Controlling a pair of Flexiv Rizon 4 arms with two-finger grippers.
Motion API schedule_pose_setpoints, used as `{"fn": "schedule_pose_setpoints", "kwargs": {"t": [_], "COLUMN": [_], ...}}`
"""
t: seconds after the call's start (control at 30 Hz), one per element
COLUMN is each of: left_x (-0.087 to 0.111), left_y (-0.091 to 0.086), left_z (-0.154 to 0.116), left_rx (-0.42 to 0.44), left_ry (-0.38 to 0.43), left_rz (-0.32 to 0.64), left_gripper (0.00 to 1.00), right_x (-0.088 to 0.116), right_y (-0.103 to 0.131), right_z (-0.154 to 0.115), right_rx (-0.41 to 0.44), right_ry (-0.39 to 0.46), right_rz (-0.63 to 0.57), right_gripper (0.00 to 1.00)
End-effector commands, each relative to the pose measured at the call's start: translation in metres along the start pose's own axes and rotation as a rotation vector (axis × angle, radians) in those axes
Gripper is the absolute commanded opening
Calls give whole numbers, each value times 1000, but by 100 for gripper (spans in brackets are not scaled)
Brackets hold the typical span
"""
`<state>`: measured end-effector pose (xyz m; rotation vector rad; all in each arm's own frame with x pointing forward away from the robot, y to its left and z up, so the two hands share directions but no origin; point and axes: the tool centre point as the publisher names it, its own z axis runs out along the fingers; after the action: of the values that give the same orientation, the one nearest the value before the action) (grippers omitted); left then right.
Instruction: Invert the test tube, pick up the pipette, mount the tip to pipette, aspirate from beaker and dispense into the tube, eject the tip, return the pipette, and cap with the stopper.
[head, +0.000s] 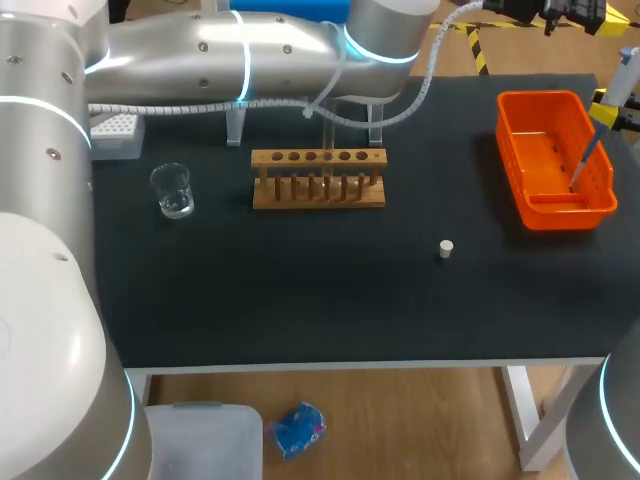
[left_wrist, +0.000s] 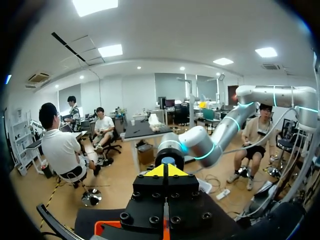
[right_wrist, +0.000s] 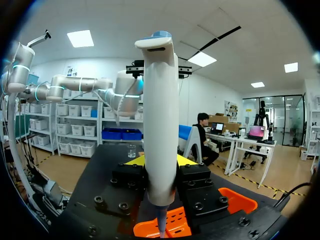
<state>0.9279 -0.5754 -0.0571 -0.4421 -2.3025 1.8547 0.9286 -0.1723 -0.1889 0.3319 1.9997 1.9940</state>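
My right gripper (right_wrist: 160, 162) is shut on a white pipette (right_wrist: 159, 120), held upright with its thin lower end (right_wrist: 162, 225) over the orange basket (right_wrist: 235, 200). In the head view the pipette (head: 592, 152) hangs at the table's right edge, its shaft inside the basket (head: 512, 150). The wooden tube rack (head: 318, 195) stands mid-table with a clear test tube (head: 326, 140) upright in it. A glass beaker (head: 172, 190) stands to its left and a small white stopper (head: 446, 249) lies in front to the right. My left gripper (left_wrist: 166, 171) is shut and empty, raised above the table's far side.
A white tip box (head: 115, 135) sits at the back left, partly under my left arm (head: 250, 50), which spans the table's far edge. A blue-topped stand (head: 236, 125) is behind the rack.
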Motion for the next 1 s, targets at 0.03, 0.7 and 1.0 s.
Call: {"fn": "schedule_pose_setpoints", "kwargs": {"t": [0.03, 0.7, 1.0], "left_x": [-11, -7, -6], "left_y": [2, 8, 15], "left_z": [3, 12, 21], "left_rx": [16, 35, 42], "left_ry": [42, 134, 164], "left_rz": [20, 25, 6], "left_gripper": [0, 0, 0], "right_x": [0, 0, 0], "right_y": [0, 0, 0], "right_z": [0, 0, 0], "right_rx": [1, 1, 1], "right_ry": [-2, -2, -2], "right_rz": [-1, -1, -1], "right_gripper": [0, 0, 0]}}
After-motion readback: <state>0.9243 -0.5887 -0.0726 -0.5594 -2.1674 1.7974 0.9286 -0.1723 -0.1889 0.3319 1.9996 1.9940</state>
